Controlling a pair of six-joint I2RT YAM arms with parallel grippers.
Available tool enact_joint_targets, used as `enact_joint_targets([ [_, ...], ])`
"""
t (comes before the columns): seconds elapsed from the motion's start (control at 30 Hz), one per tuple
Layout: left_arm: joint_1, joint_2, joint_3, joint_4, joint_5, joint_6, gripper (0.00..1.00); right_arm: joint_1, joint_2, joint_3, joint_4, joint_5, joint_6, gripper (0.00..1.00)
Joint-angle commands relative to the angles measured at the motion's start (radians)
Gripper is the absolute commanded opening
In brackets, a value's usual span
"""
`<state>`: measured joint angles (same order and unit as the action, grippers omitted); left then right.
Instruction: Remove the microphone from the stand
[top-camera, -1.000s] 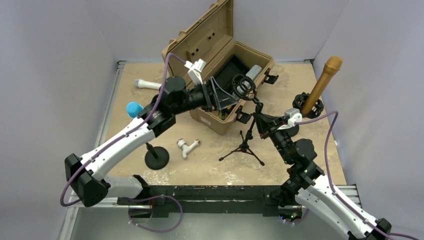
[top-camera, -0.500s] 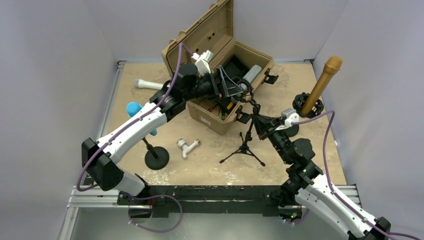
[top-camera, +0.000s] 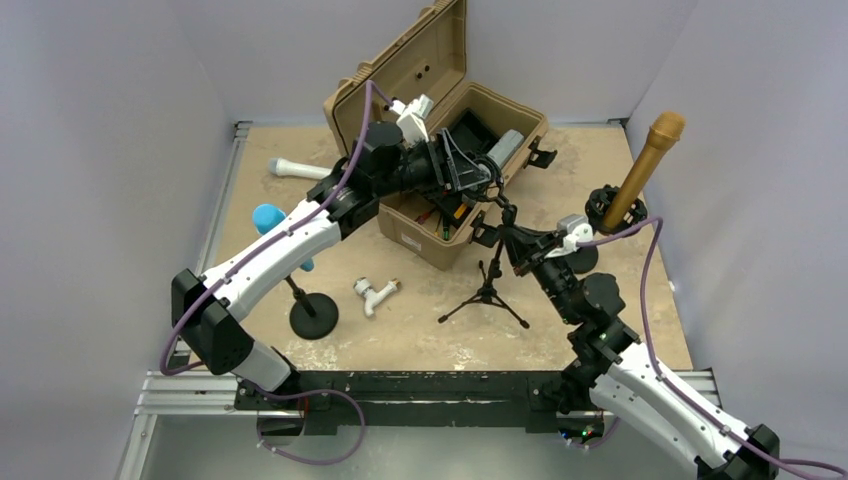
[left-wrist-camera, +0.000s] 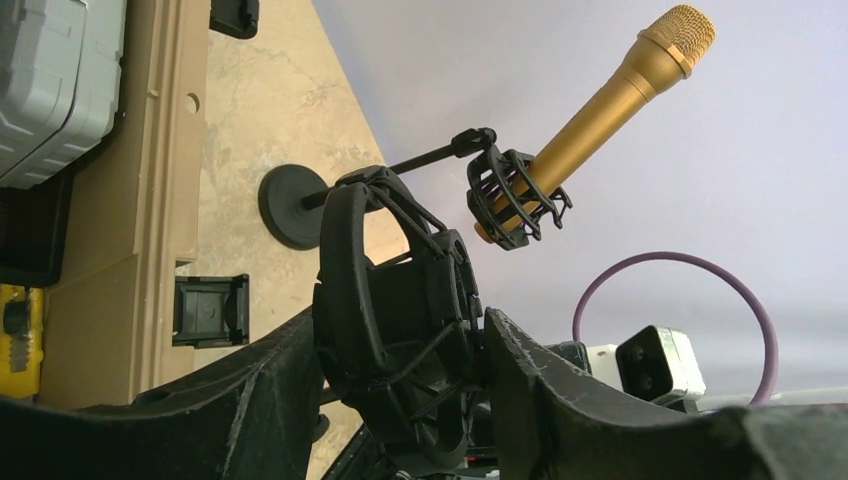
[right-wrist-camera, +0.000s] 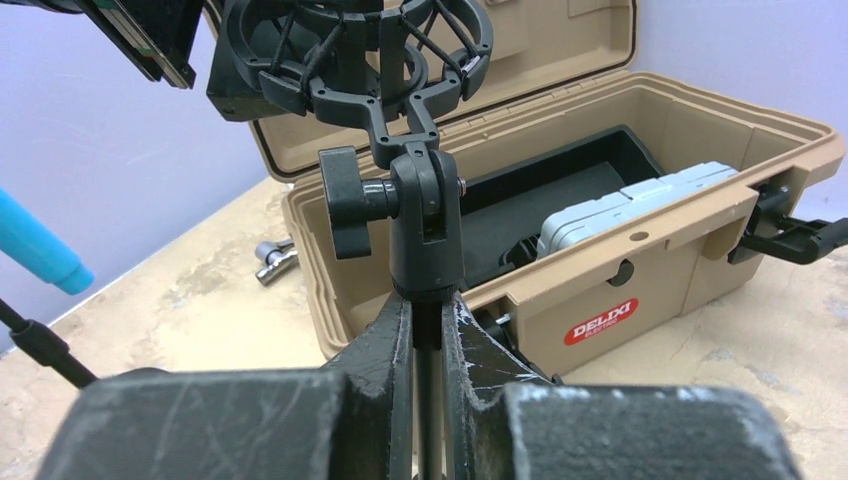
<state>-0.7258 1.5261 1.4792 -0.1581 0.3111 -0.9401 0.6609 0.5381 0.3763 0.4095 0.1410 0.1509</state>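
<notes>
Microphone (left-wrist-camera: 600, 110) gold, tilted in cradle (left-wrist-camera: 515, 195) | left jaws spread | right jaws pinching stand (right-wrist-camera: 425, 230)

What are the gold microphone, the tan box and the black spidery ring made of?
Gold microphone: probably metal, satin sheen, mesh head. Tan box: moulded plastic, matte, rounded edges. Black spidery ring: apparently matte plastic, with thin cords.
</notes>
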Motion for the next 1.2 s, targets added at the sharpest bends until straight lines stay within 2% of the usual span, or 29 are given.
enact_joint_targets([
  [0.0,-0.018,-0.019,0.027,0.031,-0.004,0.050,0.52,0.001,0.020,0.028,0.151,0.039,-0.041,0.00],
  [0.13,-0.019,-0.030,0.014,0.035,-0.002,0.060,0.47,0.001,0.050,0.041,0.146,0.050,-0.040,0.00],
  [0.17,-0.018,-0.032,0.011,0.036,0.002,0.062,0.46,0.001,0.054,0.050,0.131,0.059,-0.035,0.03],
  [0.37,-0.020,-0.051,-0.047,0.074,0.028,0.042,0.41,0.001,0.057,0.128,-0.046,0.104,0.054,0.36],
  [0.4,-0.020,-0.056,-0.060,0.080,0.032,0.040,0.41,0.002,0.061,0.151,-0.093,0.097,0.076,0.52],
  [0.43,-0.020,-0.063,-0.072,0.079,0.034,0.039,0.41,0.002,0.064,0.176,-0.148,0.091,0.104,0.59],
  [0.57,-0.021,-0.101,-0.137,0.091,0.037,0.042,0.41,0.001,0.048,0.225,-0.299,0.057,0.213,0.72],
  [0.77,-0.028,-0.142,-0.202,0.091,0.050,0.053,0.42,0.001,0.024,0.294,-0.485,-0.038,0.425,0.78],
  [0.9,-0.037,-0.145,-0.211,0.097,0.060,0.052,0.46,0.002,-0.014,0.345,-0.650,-0.059,0.506,0.78],
  [1.07,-0.058,-0.126,-0.209,0.106,0.070,0.053,0.53,0.001,-0.115,0.441,-0.734,0.091,0.542,0.77],
  [1.17,-0.070,-0.111,-0.210,0.102,0.066,0.051,0.53,0.001,-0.096,0.487,-0.714,0.146,0.511,0.75],
])
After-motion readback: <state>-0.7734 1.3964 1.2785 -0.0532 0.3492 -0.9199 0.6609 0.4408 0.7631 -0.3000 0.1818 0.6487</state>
